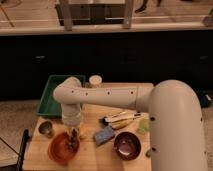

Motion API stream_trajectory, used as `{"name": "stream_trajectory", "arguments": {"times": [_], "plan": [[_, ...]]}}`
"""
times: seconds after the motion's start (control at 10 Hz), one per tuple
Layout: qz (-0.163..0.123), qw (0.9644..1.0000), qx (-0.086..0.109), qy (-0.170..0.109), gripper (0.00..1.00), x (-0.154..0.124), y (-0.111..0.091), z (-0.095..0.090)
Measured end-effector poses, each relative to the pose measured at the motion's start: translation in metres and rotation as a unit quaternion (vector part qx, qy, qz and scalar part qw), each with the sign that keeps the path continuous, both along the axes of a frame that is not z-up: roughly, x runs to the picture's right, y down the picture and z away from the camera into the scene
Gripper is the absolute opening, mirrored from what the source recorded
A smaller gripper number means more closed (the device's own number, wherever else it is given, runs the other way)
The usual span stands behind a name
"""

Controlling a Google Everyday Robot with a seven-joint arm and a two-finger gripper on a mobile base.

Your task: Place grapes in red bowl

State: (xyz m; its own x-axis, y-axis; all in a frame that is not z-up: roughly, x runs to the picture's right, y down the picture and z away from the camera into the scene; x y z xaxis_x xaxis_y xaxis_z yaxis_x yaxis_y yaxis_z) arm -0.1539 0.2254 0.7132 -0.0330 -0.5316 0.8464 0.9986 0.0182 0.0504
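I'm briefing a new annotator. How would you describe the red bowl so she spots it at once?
On the wooden table, look at the near left, in front of the green tray. The red bowl sits there, under the arm's tool. It is bright orange-red, unlike the dark maroon bowl further right, and wider than the metal cup beside it.
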Motion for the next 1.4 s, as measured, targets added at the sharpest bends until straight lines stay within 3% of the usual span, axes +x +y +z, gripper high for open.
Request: {"name": "stream_trajectory", "arguments": {"times": [0.3,0.5,1.4], "plan": [[-0.004,1.0,0.0,-0.002,0.3,0.0003,-0.0008,-0.001],[-0.008,1.0,0.0,-0.004,0.35,0.0005,-0.0009,-0.0015],[-0.025,0.9996,0.0,-0.012,0.35,0.0017,-0.0027,-0.0044]]}}
